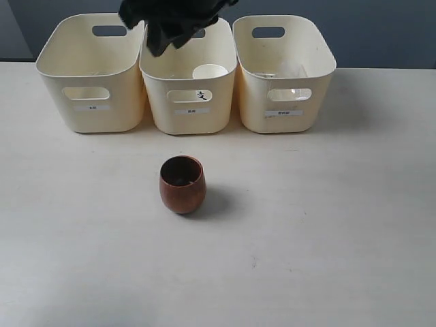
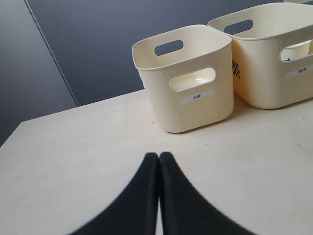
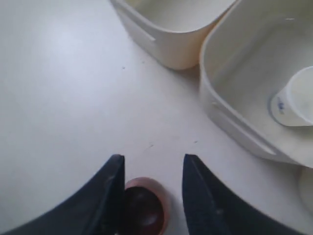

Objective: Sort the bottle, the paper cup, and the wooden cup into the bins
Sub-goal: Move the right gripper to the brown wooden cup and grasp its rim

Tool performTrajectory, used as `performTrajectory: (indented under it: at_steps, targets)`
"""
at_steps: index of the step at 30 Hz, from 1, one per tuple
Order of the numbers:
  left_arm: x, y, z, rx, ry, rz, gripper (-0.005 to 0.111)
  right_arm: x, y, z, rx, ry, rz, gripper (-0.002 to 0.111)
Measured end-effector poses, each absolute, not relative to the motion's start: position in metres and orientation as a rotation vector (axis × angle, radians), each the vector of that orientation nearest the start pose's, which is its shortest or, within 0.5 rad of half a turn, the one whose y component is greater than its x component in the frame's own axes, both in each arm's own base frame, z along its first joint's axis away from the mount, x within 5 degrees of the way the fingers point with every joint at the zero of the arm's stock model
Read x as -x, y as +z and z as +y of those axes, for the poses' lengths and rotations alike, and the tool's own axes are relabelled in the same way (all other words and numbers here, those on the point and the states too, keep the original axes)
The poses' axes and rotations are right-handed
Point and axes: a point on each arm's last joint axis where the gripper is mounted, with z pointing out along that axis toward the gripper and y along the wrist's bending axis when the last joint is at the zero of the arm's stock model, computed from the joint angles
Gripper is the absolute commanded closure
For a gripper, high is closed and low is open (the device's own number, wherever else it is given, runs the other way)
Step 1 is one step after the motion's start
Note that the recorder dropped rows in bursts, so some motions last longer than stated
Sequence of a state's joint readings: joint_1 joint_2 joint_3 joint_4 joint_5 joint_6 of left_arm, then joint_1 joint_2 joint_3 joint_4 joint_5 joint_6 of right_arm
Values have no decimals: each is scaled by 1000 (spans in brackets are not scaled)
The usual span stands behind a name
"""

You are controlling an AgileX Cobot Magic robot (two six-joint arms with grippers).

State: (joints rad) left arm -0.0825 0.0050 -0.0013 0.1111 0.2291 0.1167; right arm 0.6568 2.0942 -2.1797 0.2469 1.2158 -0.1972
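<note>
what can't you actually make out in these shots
- Bottle: exterior view shows only faint clear shapes in the right bin; too see-through to confirm.
- Bin labels: too small to read in the exterior view.
- Right gripper: exterior view cuts it off at the top edge, a dark blur over the middle bin.
- Wooden cup: right wrist view cuts it at the picture edge, partly behind a finger.
- Paper cup: cut by the picture edge, blurred.

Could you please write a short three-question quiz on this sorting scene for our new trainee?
1. True or false: the wooden cup stands upright on the table.
2. Which bin holds the paper cup: A left bin, B middle bin, C right bin?
3. Which gripper is open?

Key: 1 true. 2 B. 3 The right gripper, above the wooden cup; the left gripper is shut.
</note>
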Motion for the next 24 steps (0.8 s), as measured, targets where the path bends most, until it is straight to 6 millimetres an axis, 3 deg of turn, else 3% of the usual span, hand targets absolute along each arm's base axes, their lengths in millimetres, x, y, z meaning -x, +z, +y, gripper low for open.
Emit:
performTrajectory:
  at_steps: [5, 8, 24]
  targets:
    - [-56, 193, -2, -244, 127, 1699, 107, -323, 311, 330, 1285, 448, 2416, 70]
    - [-56, 193, -2, -244, 127, 1699, 107, -311, 295, 337, 1362, 398, 2441, 70]
    - [-56, 193, -2, -244, 127, 1699, 107, -298, 238, 326, 1469, 291, 2612, 70]
